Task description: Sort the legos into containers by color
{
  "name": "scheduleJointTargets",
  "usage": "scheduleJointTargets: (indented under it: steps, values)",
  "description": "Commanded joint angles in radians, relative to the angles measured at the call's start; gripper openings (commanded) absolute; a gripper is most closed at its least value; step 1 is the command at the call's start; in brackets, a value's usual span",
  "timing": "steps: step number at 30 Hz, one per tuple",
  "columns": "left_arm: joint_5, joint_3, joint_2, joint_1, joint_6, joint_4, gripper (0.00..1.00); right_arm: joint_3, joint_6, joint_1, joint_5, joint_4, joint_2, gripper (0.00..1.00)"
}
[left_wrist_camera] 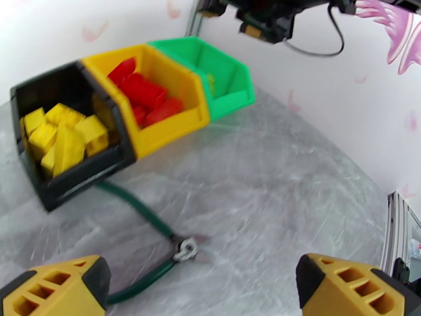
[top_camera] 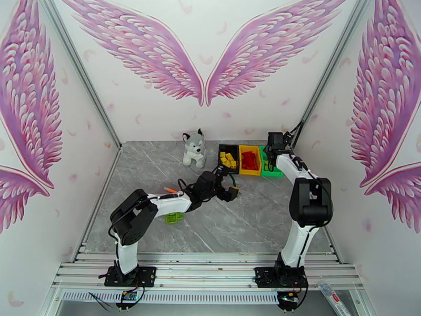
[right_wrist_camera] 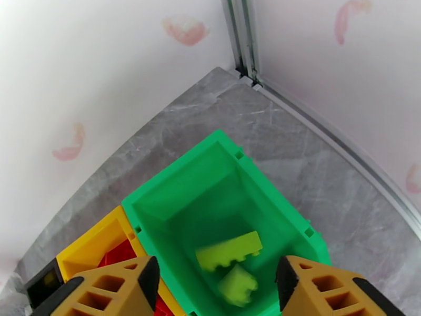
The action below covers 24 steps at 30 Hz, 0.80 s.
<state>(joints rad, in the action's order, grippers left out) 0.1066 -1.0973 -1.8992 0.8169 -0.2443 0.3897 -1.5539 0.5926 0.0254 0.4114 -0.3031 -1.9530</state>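
Three joined bins stand at the back of the table. The black bin (left_wrist_camera: 79, 175) holds yellow legos (left_wrist_camera: 66, 135), the yellow bin (left_wrist_camera: 173, 125) holds red legos (left_wrist_camera: 144, 93), and the green bin (right_wrist_camera: 179, 180) holds two lime legos (right_wrist_camera: 229, 251). One of the lime bricks looks blurred. My right gripper (right_wrist_camera: 216, 288) hangs open directly over the green bin (top_camera: 266, 169), with nothing between its fingers. My left gripper (left_wrist_camera: 202, 290) is open and empty, low over the table in front of the bins. A few lime legos (top_camera: 174, 218) lie on the table beside my left arm.
Green-handled pliers (left_wrist_camera: 158, 227) lie in front of the black bin, just beyond my left fingers. A thin orange stick (top_camera: 170, 189) rests by the left arm. A plush husky (top_camera: 193, 148) sits left of the bins. Walls close in behind and to the right of the bins.
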Motion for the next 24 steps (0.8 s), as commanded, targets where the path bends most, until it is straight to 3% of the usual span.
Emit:
scheduleJointTargets:
  steps: [1, 6, 15, 19, 24]
  values:
    - [-0.056, 0.061, 0.091, -0.025, -0.039, 0.055, 0.99, 0.068, -0.026, -0.012, -0.037, 0.044, 0.056, 0.71]
    - [-0.138, 0.142, 0.161, -0.057, -0.065, 0.064, 0.99, 0.280, -0.083, -0.096, -0.095, 0.235, 0.213, 0.85]
    - [-0.310, 0.294, 0.279, -0.128, -0.167, 0.029, 0.99, 0.418, -0.152, -0.319, -0.287, 0.296, 0.301, 0.80]
    - [-0.350, 0.379, 0.345, -0.180, -0.223, 0.016, 0.98, 0.457, -0.165, -0.422, -0.310, 0.275, 0.300, 0.76]
    - [-0.397, 0.474, 0.441, -0.236, -0.269, -0.011, 0.98, 0.541, -0.155, -0.555, -0.315, 0.282, 0.319, 0.81]
